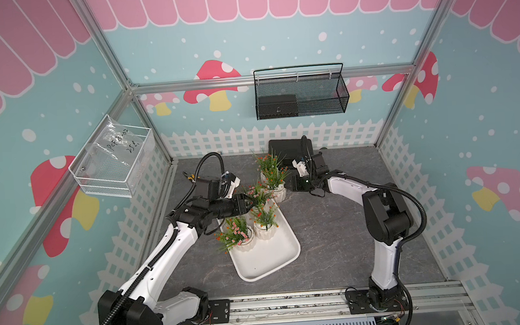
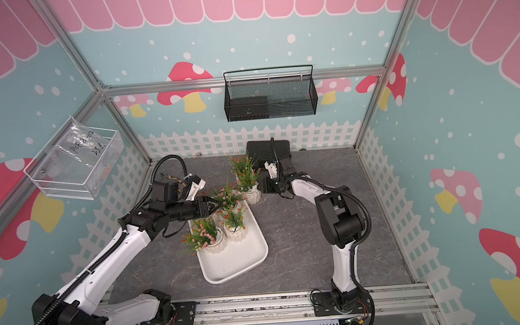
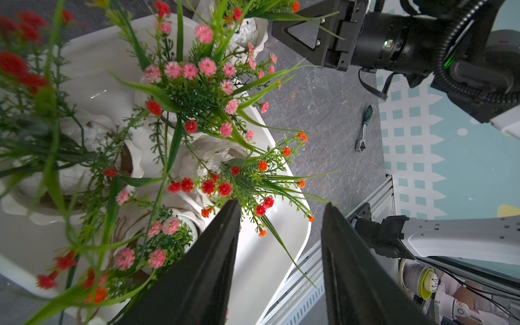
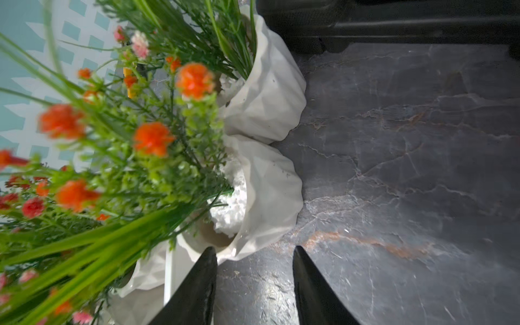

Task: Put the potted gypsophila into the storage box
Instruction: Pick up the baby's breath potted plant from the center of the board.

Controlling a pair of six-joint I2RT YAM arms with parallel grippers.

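Around: a black hard case (image 1: 282, 149) is lying at the back of the grey marbled surface (image 1: 333, 226). A black wire-mesh basket (image 1: 301, 94) is hanging on the rear wall and a white wire basket (image 1: 113, 160) holding a clear bag on the left wall. A small ratchet screwdriver (image 3: 365, 128) is lying close to the fence-printed wall.
In the way: green sprigs are fanning out in front of both tools, hiding most pot rims.
Task things: the white, shallow, round-cornered storage box (image 1: 271, 261) is sitting mid-surface. Several potted gypsophila (image 1: 245, 241) in white ribbed pots are standing in its far half, and two more pots (image 1: 278, 190) are standing side by side on the surface just past its far end.
Left arm: it is reaching roughly level across the box's far end. The left tool (image 3: 280, 203) is hanging spread among the flowers, pinching nothing.
Right arm: with elbow raised, the forearm is stretching toward the two outside pots. The right tool (image 4: 254, 249) is sitting low with jaws apart, one finger just beside the nearer pot (image 4: 270, 191) — gripping nothing.
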